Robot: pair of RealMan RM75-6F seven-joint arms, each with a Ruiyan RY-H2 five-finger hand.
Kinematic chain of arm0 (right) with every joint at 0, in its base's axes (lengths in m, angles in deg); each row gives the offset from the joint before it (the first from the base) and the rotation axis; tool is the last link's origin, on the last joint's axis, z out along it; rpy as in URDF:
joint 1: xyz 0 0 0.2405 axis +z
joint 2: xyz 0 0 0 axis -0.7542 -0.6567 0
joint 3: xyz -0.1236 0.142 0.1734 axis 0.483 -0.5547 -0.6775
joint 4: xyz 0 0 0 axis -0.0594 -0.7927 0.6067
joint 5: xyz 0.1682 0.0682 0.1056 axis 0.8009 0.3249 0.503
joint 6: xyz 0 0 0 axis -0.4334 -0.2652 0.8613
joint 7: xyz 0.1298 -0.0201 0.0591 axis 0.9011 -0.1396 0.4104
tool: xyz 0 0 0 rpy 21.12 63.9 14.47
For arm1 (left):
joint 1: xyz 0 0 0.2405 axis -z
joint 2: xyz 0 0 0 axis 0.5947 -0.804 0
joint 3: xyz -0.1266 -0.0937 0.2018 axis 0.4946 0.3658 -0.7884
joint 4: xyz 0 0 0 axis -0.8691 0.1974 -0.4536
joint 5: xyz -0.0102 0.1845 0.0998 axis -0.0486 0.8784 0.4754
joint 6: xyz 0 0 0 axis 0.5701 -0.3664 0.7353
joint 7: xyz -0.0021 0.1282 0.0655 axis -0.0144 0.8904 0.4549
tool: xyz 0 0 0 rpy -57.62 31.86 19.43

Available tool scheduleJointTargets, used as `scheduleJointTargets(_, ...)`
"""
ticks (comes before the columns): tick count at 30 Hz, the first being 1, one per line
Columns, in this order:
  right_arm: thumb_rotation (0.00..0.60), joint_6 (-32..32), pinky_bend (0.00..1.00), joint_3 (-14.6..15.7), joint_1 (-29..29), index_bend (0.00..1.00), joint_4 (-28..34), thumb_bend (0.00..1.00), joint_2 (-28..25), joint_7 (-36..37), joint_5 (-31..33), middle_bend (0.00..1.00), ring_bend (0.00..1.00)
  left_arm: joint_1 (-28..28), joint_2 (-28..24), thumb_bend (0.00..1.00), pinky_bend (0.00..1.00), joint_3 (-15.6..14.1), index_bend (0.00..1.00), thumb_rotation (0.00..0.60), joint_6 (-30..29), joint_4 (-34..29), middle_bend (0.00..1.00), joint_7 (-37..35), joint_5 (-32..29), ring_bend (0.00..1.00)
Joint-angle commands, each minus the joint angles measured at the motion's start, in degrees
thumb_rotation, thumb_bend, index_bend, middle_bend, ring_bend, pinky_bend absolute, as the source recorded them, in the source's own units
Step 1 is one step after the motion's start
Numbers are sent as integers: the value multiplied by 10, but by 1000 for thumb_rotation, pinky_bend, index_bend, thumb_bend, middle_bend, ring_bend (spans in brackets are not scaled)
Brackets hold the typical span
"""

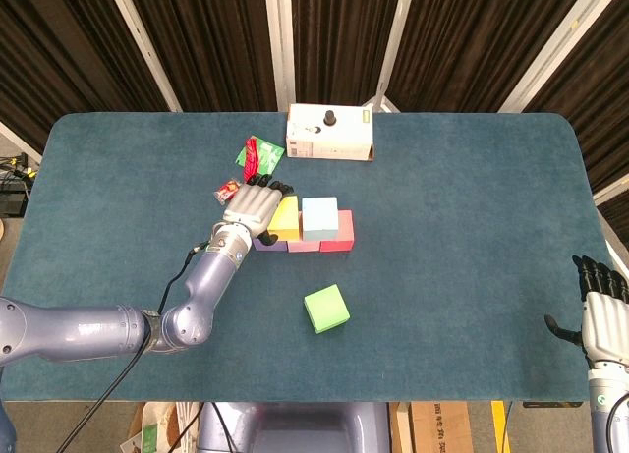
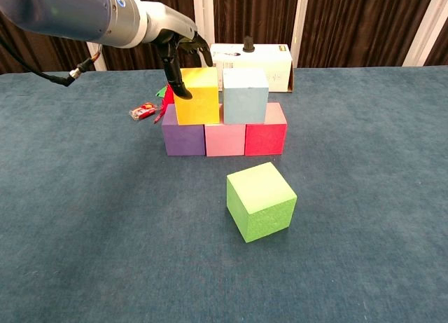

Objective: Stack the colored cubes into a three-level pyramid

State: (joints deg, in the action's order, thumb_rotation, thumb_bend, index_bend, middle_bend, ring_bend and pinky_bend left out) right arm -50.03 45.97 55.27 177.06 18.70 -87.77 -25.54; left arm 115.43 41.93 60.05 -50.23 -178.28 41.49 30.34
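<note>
Head view: left hand over the yellow cube, fingers draped on its top and left side; whether it grips cannot be told. Light blue cube just right of it. Right hand well apart, fingers spread, holding nothing.

Chest view: below the left hand's fingers, purple cube, pink cube and red cube form the base row. Green cube lies apart in front.

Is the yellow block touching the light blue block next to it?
Apart. In the chest view, a narrow gap shows between the yellow block and the light blue block, with the white box behind visible through it.
</note>
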Motion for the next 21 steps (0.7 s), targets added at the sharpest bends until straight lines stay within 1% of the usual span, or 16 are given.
scheduleJointTargets(1, 600, 0, 0, 0, 0, 74, -1, 241, 0, 0, 1, 83, 0, -1, -8, 356, 0, 3, 114, 600, 0, -10, 86, -3, 2, 0)
scheduleJointTargets(4, 600, 2, 0, 0, 1, 74, -2, 241, 1, 0, 1, 82, 0, -7, -25, 356, 0, 8, 111, 600, -3, -28, 86, -12, 10, 0)
scheduleJointTargets(8, 600, 6, 0, 1, 2, 74, -3, 241, 2, -1, 0, 82, 0, -15, -49, 356, 0, 7, 107, 600, -5, -55, 86, -18, 21, 0)
scheduleJointTargets(12, 600, 9, 0, 3, 4, 74, -3, 242, 4, 0, -2, 82, 0, -40, -85, 356, 0, 9, 108, 600, 0, -89, 86, -46, 47, 0)
scheduleJointTargets(18, 600, 16, 0, 9, 8, 74, -9, 242, 10, 5, -14, 82, 0, -89, -142, 356, 0, 3, 131, 600, 3, -136, 86, -95, 109, 0)
scheduleJointTargets(21, 600, 21, 0, 11, 10, 74, -8, 240, 11, 4, -16, 82, 0, -124, -174, 356, 0, -2, 148, 600, 9, -159, 86, -131, 154, 0)
